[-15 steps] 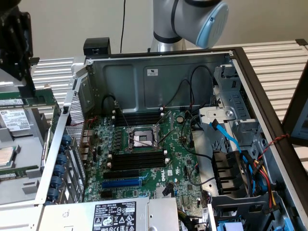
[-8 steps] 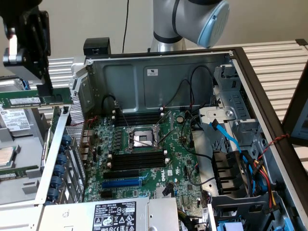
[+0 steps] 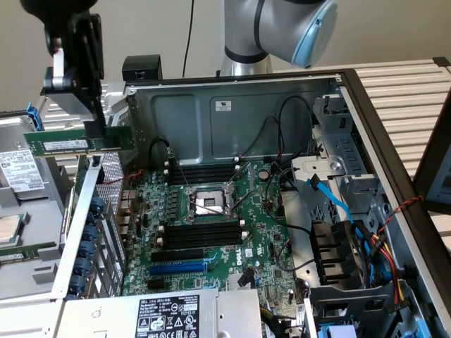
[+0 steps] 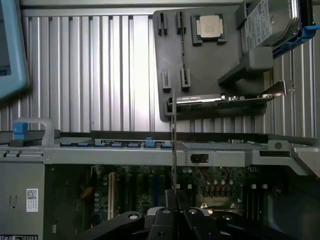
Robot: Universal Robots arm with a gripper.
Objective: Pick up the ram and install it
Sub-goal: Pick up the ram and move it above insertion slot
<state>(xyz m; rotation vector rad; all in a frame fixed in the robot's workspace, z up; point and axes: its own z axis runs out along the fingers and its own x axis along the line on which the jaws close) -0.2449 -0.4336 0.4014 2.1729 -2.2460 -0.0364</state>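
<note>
I hold the ram [image 3: 60, 144] pinched in the gripper [image 3: 96, 130], level over the case's [image 3: 211, 116] edge (presumably to match the slots [image 3: 201, 232]).

Claw [image 3: 96, 131] aloft, closed on the ram

In the exterior view I look into an open desktop case [image 3: 232, 105] lying on a slatted table [image 3: 412, 88]. I take the CPU socket [image 3: 209, 203] on the green motherboard [image 3: 264, 236] as the dial's centre. Black memory slots [image 3: 201, 232] lie just at six o'clock and a second bank [image 3: 204, 171] at twelve. A blue expansion slot [image 3: 177, 268] sits further out near seven, and a blue data cable [image 3: 330, 199] runs at three beside the drive bays. At nine, outside the case, a hard drive [image 3: 19, 169] lies label up. My wrist view shows a grey tray [image 4: 200, 60] holding a bare processor [image 4: 210, 26] and what may be an expansion card [image 4: 225, 98].
</note>
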